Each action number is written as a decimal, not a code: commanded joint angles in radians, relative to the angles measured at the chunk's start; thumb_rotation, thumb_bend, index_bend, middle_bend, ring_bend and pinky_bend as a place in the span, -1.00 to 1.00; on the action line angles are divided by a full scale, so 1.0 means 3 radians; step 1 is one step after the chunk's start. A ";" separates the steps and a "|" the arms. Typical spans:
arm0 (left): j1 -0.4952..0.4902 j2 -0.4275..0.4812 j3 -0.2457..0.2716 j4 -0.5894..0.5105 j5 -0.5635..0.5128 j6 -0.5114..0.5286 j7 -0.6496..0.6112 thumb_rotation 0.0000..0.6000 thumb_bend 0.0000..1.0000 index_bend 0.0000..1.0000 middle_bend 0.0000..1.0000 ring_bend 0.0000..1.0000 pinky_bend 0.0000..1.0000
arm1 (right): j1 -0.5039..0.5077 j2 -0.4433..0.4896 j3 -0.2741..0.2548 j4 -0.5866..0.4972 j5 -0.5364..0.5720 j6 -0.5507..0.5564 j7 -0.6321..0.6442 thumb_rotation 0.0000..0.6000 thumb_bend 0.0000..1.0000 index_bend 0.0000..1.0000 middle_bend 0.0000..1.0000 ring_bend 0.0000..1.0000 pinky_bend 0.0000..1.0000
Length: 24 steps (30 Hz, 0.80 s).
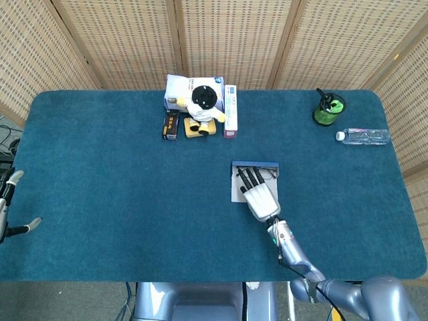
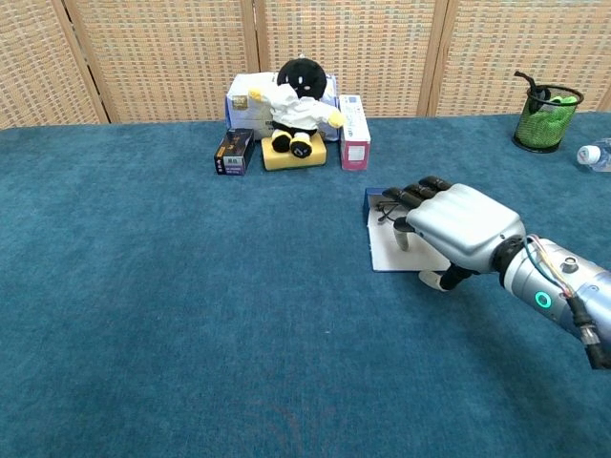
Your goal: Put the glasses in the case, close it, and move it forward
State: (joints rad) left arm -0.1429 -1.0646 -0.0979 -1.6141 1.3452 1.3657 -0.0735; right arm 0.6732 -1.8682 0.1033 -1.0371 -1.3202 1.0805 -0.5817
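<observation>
An open glasses case [image 1: 255, 164] lies right of the table's middle, its white flap [image 2: 390, 256] flat on the cloth and its blue tray at the far end. Thin dark glasses [image 1: 270, 174] [image 2: 383, 206] lie in the tray. My right hand [image 1: 260, 196] [image 2: 460, 225] lies palm down over the case with its fingers stretched forward. The dark fingertips [image 2: 412, 194] reach onto the glasses, and the hand hides most of them. My left hand [image 1: 8, 204] hangs at the table's far left edge, fingers apart and holding nothing.
A plush toy [image 1: 202, 107] with small boxes stands at the back centre. At the back right are a green pen cup [image 1: 328, 110] and a lying water bottle [image 1: 363, 136]. Blue cloth [image 1: 120, 194] covers the table.
</observation>
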 commanded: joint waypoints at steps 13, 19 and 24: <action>-0.0003 -0.0006 -0.0001 0.0006 -0.0003 -0.0004 0.0006 1.00 -1.00 -1.00 -1.00 -1.00 -1.00 | -0.0012 -0.0134 0.0012 0.0321 -0.0127 0.0068 0.0112 1.00 -0.17 -0.25 -1.00 -1.00 -1.00; -0.0007 -0.0010 -0.0003 0.0010 -0.0009 -0.0010 0.0013 1.00 -1.00 -1.00 -1.00 -1.00 -1.00 | 0.0004 -0.0206 0.0061 0.0502 -0.0176 0.0130 0.0218 1.00 -0.17 -0.25 -1.00 -1.00 -1.00; -0.0009 -0.0010 -0.0005 0.0015 -0.0013 -0.0015 0.0010 1.00 -1.00 -1.00 -1.00 -1.00 -1.00 | 0.0033 -0.0257 0.0140 0.0637 -0.0180 0.0163 0.0344 1.00 -0.17 -0.25 -1.00 -1.00 -1.00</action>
State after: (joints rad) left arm -0.1456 -1.0677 -0.0993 -1.6097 1.3411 1.3610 -0.0704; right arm 0.6799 -1.9405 0.1381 -0.8533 -1.3733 1.1256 -0.4878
